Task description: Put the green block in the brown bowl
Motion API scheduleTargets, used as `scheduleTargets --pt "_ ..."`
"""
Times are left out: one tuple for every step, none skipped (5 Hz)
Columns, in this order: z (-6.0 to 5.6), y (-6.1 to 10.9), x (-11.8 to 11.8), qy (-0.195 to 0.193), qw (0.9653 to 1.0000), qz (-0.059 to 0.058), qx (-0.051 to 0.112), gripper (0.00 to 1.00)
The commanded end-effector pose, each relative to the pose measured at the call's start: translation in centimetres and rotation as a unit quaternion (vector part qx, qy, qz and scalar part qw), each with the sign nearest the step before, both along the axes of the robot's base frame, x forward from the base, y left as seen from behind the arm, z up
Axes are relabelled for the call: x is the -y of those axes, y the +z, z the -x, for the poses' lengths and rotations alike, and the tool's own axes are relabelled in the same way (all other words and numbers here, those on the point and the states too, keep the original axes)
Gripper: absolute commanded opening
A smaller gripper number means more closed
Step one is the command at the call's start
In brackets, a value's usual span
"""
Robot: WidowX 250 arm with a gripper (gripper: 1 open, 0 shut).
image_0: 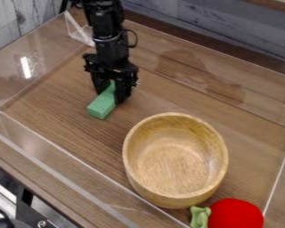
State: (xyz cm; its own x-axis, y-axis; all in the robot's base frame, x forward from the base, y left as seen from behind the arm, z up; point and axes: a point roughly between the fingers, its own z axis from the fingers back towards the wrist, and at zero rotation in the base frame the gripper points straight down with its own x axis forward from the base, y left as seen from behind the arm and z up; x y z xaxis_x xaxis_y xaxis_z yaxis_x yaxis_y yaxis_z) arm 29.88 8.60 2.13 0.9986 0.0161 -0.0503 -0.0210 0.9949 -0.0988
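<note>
At about ten o'clock from the brown bowl [175, 158], the green block [103, 104] lies flat on the desk [216, 85], well apart from the bowl's rim, with its far end tucked between the black fingers [115, 90] of the gripper. The fingers stand narrow around that upper end and look closed on it, though from this angle it is hard to be sure both pads are pressing the block rather than just flanking it.

The step in hand appears to be securing the grasp before any lift. To do it well, the grip should be firm before rising, since it sits near one end of the bar instead of its middle; the free end will likely droop or swing, so a straight, slow lift is wise. The carry then runs toward four o'clock, and the block needs to clear the thick wooden rim before release over the hollow. The red toy [235, 215] at the bowl's five o'clock is out of the way.

The arm [103, 31] comes down from the top of the view, nearly vertical, wrist straight, fingers aimed at the desk.
</note>
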Motion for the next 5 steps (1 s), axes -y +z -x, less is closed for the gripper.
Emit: scheduleTargets --pt "0.0 2.1 1.3 0.015 0.9995 -0.015 0.025 0.0" --pt "0.6 4.0 3.0 0.041 0.9981 -0.025 0.04 0.0" --pt "1.1 6.0 5.0 0.068 0.9956 -0.031 0.057 0.0" --pt "1.9 6.6 6.6 0.12 0.9902 -0.037 0.061 0.0" --pt "2.4 6.2 6.6 0.158 0.9846 -0.042 0.061 0.0"
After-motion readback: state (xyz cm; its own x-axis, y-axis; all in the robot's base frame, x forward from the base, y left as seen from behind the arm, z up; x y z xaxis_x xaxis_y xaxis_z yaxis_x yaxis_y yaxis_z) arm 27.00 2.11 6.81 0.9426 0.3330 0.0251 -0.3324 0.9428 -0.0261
